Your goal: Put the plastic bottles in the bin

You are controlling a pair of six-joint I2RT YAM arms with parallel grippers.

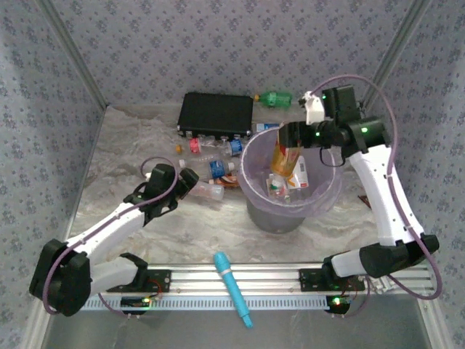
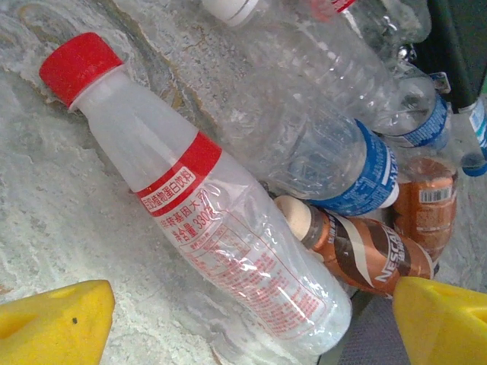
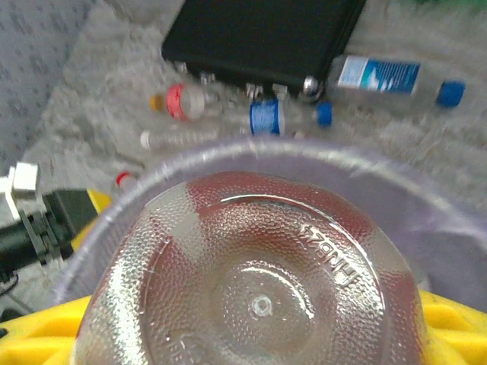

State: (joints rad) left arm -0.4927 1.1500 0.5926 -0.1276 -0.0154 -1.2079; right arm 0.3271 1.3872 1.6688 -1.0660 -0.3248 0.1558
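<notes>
The right arm's jaws are clenched on a clear, amber-labelled plastic bottle [image 1: 284, 156], holding it base-up over the mouth of the round grey bin lined with a lilac bag [image 1: 276, 218]. The left arm's jaws stand released astride a red-capped clear plastic bottle [image 2: 205, 205] lying on the bench [image 1: 182, 233]. More loose plastic bottles [image 1: 218, 169] lie at the bin's 10 o'clock.

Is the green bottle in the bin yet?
No, the green bottle lies at the back by the black box, outside the bin.
</notes>
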